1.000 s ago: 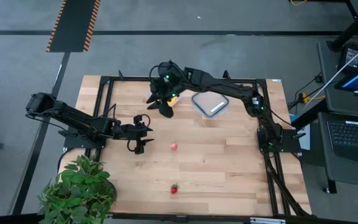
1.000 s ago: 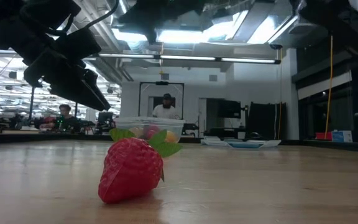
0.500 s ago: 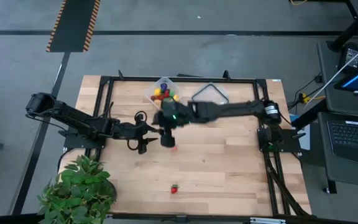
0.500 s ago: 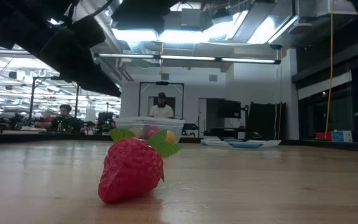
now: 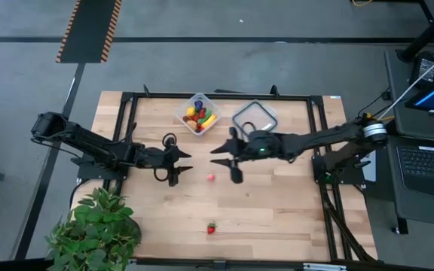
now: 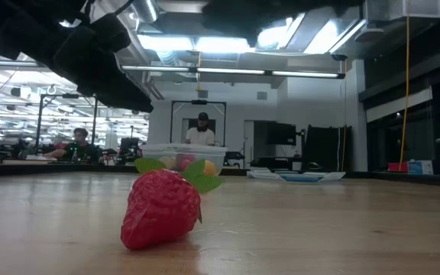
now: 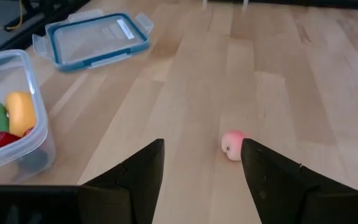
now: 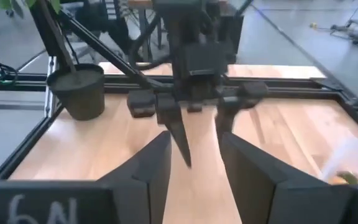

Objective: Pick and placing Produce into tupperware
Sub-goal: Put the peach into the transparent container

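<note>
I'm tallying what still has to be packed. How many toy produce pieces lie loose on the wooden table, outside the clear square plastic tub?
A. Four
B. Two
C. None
B: in the high view only a small pink round piece and a red strawberry with green leaves lie on the wooden table, outside the clear square plastic tub.

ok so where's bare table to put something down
Bare wood lies right of the strawberry, toward the table's front right corner. The far edge is crowded by the tupperware and lid; both claws flank the pink fruit mid-table.
</note>
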`<action>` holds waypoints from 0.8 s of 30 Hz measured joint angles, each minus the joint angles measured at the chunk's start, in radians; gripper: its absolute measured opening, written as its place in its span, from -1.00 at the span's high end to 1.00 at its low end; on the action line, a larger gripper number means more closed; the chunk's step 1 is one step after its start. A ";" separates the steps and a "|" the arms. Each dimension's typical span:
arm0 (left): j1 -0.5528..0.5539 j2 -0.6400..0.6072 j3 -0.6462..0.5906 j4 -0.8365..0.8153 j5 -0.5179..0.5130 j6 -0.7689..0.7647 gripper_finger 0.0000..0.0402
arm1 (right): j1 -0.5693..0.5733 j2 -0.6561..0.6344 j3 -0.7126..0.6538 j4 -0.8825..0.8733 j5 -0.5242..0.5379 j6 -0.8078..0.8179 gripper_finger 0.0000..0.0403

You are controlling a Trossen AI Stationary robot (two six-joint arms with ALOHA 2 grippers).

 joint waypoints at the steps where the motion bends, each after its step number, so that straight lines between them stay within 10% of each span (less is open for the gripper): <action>1: 0.000 0.000 0.000 0.004 0.000 0.000 -0.03 | -0.004 -0.032 -0.048 0.024 0.001 0.000 0.28; 14: -0.009 0.000 0.000 0.056 0.008 -0.041 -0.03 | -0.008 -0.234 -0.686 0.759 0.000 -0.050 0.28; 24: 0.000 0.000 0.000 0.172 0.121 0.021 -0.03 | -0.008 -0.225 -0.760 0.835 -0.004 0.103 0.28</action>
